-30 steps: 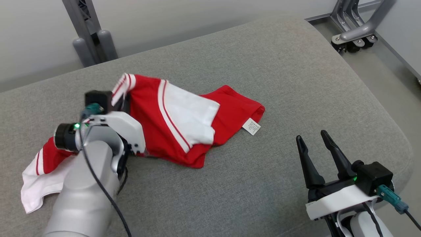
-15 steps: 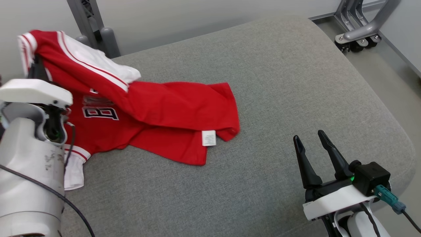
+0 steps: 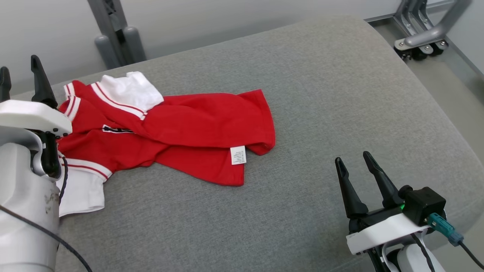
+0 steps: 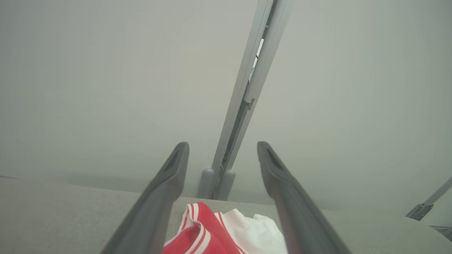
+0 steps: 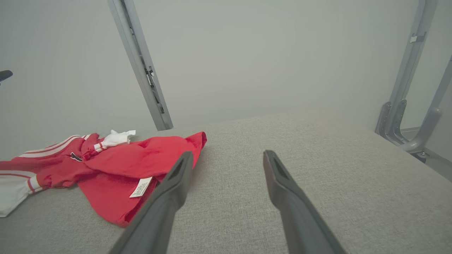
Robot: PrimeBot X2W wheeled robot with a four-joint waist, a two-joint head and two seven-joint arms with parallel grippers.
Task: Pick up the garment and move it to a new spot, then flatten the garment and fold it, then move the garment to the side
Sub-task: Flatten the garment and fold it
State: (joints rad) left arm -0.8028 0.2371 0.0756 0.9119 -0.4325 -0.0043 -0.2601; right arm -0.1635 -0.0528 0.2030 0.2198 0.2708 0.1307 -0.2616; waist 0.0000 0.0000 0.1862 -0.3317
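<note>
On one cushion lies one garment; left pincer and right pincer gape wide, empty.

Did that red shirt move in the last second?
Yes. The red shirt has shifted left, its collar now left of the grey post, and it lies flatter, released by the left gripper.

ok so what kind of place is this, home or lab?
Probably a lab or test bay, not a home: bare grey walls, a metal frame upright, a wheeled stand base, and a grey padded surface holding one red-and-white shirt.
</note>
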